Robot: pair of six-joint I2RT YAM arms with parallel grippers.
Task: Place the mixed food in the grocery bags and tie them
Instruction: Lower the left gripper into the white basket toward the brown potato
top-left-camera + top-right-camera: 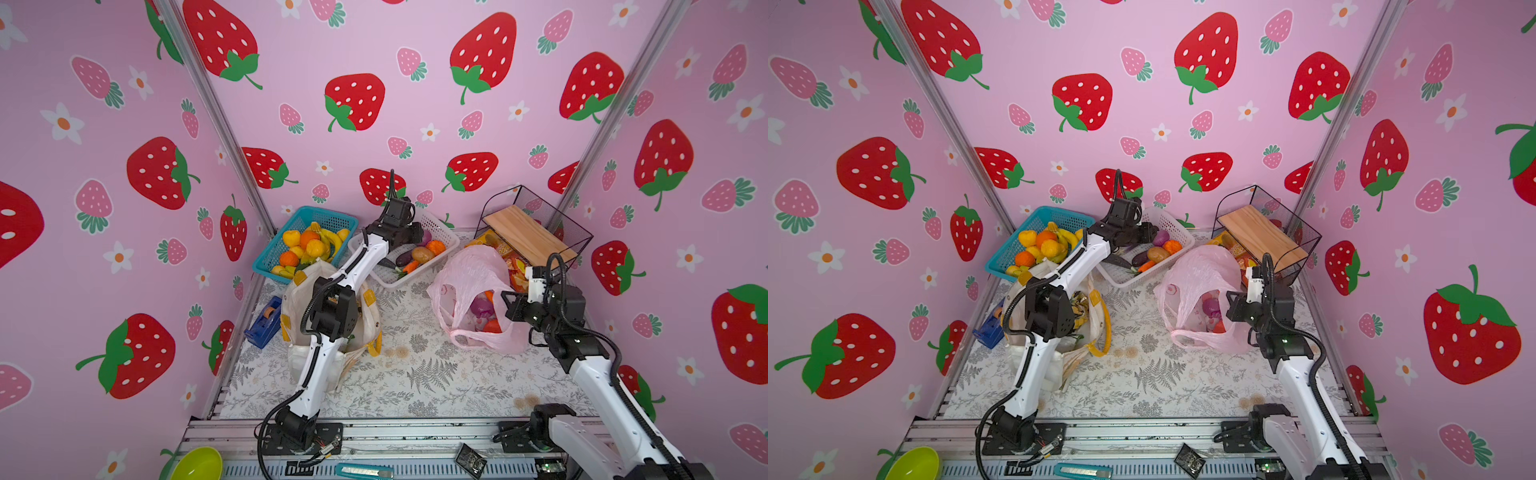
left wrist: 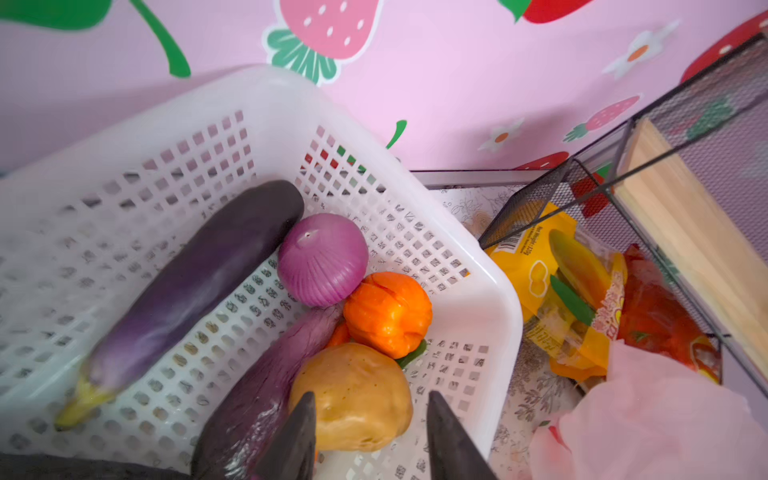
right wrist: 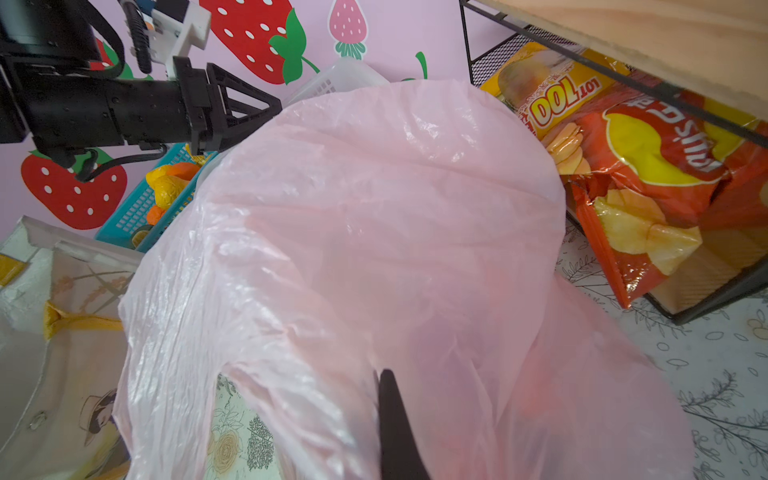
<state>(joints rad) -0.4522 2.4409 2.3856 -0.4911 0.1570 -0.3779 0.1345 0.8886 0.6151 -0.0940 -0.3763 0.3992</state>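
My left gripper [image 2: 371, 395] reaches into the white mesh basket [image 2: 498, 311], [image 1: 395, 284]. Its open fingers are above the food, near a brown potato [image 2: 357, 374] but not touching it. Beside the potato lie a purple onion [image 2: 322, 259], an orange vegetable [image 2: 388, 313] and a dark eggplant [image 2: 199, 282]. My right gripper [image 3: 388, 374], [image 1: 506, 302] is shut on the rim of the pink plastic bag [image 1: 469, 274], [image 3: 374, 208], holding its mouth up. Purple and red food [image 1: 482, 309] shows inside. The white tote [image 1: 299, 299] with yellow handles stands under my left arm.
A blue basket [image 1: 266, 253] of fruit sits at the back left. A black wire rack [image 1: 577, 232] with a wooden board stands at the back right, with snack packets [image 3: 644, 166] beneath it. A blue tape dispenser [image 1: 262, 322] lies left of the tote. A green bowl [image 1: 197, 463] is near the front rail.
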